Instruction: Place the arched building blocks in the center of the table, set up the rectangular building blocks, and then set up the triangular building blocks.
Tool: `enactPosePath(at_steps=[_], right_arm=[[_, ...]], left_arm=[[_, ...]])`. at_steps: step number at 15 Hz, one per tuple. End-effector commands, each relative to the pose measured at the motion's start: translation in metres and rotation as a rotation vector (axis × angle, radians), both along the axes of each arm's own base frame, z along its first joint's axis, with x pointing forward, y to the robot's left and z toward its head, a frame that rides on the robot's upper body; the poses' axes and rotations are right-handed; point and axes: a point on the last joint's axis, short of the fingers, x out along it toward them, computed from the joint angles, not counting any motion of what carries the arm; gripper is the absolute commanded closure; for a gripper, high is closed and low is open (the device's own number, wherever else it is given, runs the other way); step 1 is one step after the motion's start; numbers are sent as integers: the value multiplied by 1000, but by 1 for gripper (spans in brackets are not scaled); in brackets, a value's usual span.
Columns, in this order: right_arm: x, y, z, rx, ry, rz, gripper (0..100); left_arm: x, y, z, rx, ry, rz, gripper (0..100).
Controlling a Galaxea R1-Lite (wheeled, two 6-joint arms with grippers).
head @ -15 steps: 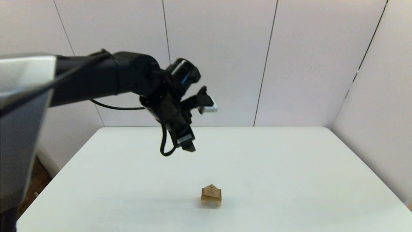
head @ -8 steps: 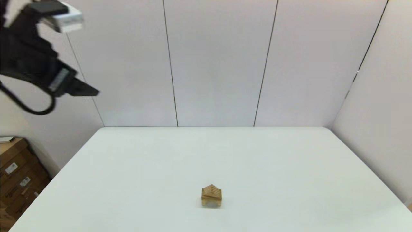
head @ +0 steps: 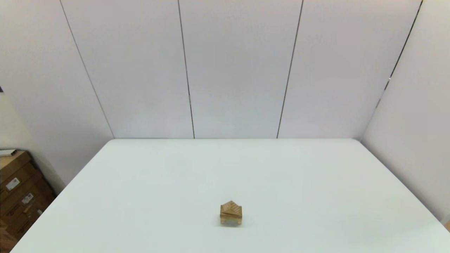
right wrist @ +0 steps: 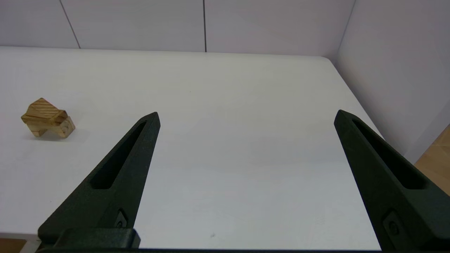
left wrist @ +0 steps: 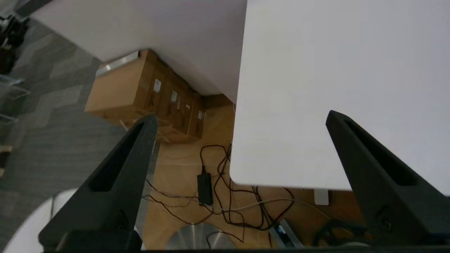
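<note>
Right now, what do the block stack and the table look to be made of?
The block stack looks like unfinished light wood: tan, matte, with dark grain lines on the sloping top block. The table looks like smooth white laminate or plastic, with a faint sheen; which one cannot be told.

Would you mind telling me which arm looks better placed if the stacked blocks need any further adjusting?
Probably the right: the right gripper is open over the table facing the block stack, while the left gripper hangs open past the table's corner.
</note>
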Motion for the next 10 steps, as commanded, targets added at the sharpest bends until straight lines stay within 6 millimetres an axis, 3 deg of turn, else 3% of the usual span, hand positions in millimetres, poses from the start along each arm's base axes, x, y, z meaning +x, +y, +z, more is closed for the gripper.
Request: enactPosePath(at_steps=[1, 4, 8, 10], right_arm=[[0, 0, 0, -1, 3, 0, 0], [0, 0, 0, -1, 3, 0, 0], [0, 0, 0, -1, 1, 0, 0], [0, 0, 0, -1, 1, 0, 0]], left_arm=[[-82, -11, -57, -8, -57, 73, 0], [-98, -12, -76, -9, -72, 65, 0], [-105, 0, -83, -19, -92, -40, 0], [-107, 2, -99, -21, -83, -50, 0]])
